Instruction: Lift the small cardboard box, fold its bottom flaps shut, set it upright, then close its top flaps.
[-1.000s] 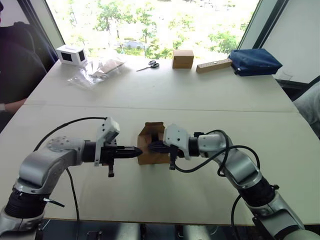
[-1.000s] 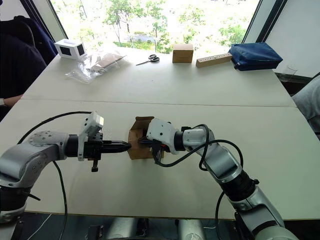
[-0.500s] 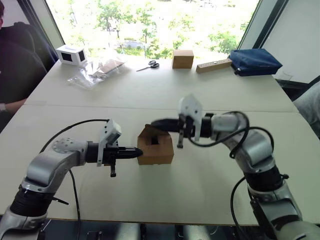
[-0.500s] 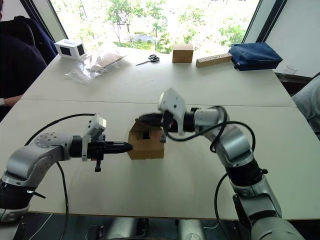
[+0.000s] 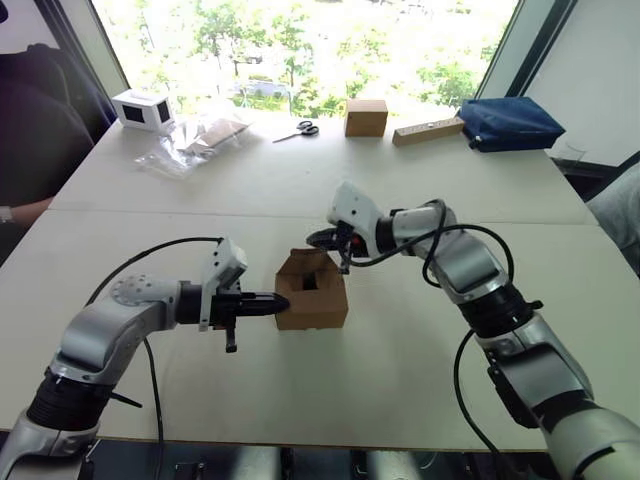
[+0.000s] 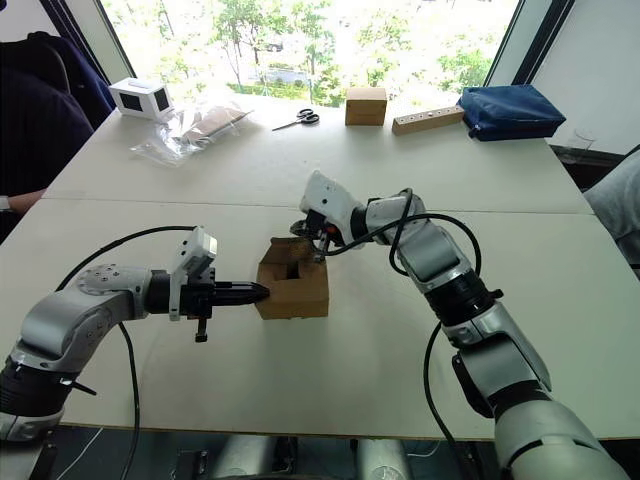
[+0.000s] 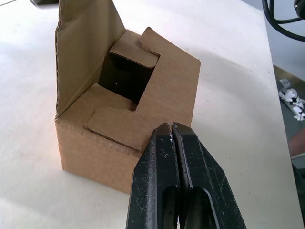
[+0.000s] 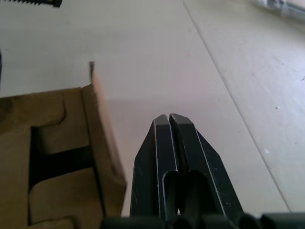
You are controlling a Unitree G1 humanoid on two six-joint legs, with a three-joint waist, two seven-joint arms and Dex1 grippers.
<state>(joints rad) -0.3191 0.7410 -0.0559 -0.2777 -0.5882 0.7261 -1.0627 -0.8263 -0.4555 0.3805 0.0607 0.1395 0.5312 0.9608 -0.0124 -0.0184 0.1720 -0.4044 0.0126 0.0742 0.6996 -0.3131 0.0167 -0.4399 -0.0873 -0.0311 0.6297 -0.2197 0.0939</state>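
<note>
The box stands upright on the near half of the white table, about midway between the two arms. It is plain brown corrugated card, with no print or label on any face I can see. Its top flaps are only partly down: three lie folded inward, leaving a dark square gap in the middle. The fourth still stands up along the far side. The bottom flaps are underneath, out of sight.

The left gripper points level at the box's left side, its two black fingers pressed together with nothing between them. The tip is right at the box's lower left wall; from the wrist view it looks to be touching or just short of it, I can't say which.

The right gripper hangs just behind the box, near the raised flap, fingers likewise pressed together and holding nothing. It sits beside the flap's edge rather than on it.

Along the far edge of the table are a white box, a clear bag, scissors, a brown cube, a wooden block and a blue pouch. No writing is legible on any of them.
</note>
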